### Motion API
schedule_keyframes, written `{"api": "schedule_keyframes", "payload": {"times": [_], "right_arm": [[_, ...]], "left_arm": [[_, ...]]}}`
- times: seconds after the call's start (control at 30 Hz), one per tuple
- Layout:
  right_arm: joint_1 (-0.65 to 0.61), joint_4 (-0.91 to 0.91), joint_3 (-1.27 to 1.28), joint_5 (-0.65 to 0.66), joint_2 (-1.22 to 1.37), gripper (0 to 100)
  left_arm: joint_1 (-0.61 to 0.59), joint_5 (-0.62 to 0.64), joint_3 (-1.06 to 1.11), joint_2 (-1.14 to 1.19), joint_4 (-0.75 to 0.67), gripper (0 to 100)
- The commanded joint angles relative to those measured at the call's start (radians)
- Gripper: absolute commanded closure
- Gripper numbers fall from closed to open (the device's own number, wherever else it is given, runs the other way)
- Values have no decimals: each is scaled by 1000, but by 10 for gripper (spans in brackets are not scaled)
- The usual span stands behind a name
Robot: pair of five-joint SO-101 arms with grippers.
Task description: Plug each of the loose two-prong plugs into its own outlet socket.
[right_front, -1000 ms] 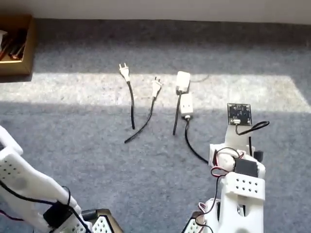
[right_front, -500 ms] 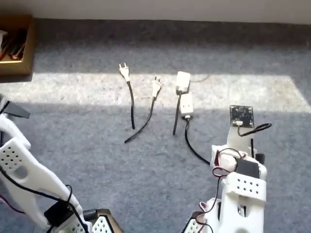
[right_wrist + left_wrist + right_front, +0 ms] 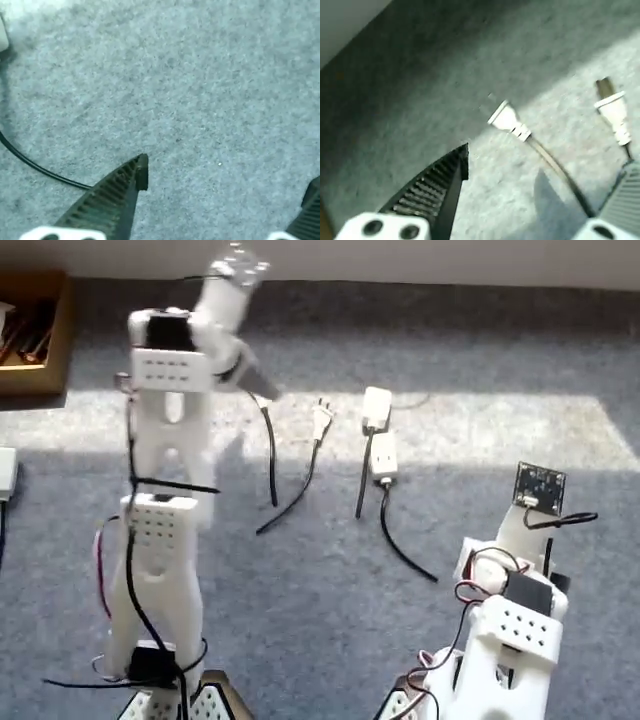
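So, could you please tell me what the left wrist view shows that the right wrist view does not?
Left wrist view: two white plugs, a nearer plug ahead of the open left hand and a farther plug. Right wrist view: a black cable curving past the open right hand. Both: grey carpet and dark ribbed fingers.
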Motion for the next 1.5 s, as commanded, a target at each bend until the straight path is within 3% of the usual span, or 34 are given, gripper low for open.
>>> {"api": "schedule_keyframes", "payload": {"times": [0.0,0.13,0.27,0.43,0.57,0.7,0.83,0.97,1.23,1.47], "right_arm": [[16,-27,-41,-3,-18,548],[13,-27,-41,-3,-18,548],[8,-27,-42,-3,-18,548],[7,-27,-45,-3,-18,548],[7,-31,-39,-3,-18,548],[7,-33,-39,-3,-18,548],[-18,-33,-39,-2,-18,548],[-22,-35,-39,-2,-18,548],[297,-130,-36,32,-12,548],[372,-127,-38,32,-19,548]], "left_arm": [[160,55,107,-8,-242,584],[228,117,231,-8,-388,689],[228,150,248,-8,-402,761],[223,144,242,30,-411,725],[202,15,242,96,-423,642],[199,5,231,99,-267,600],[202,8,105,18,38,631],[291,64,-36,-25,252,616],[513,118,-41,-25,252,592],[591,186,-42,93,161,596]]}}
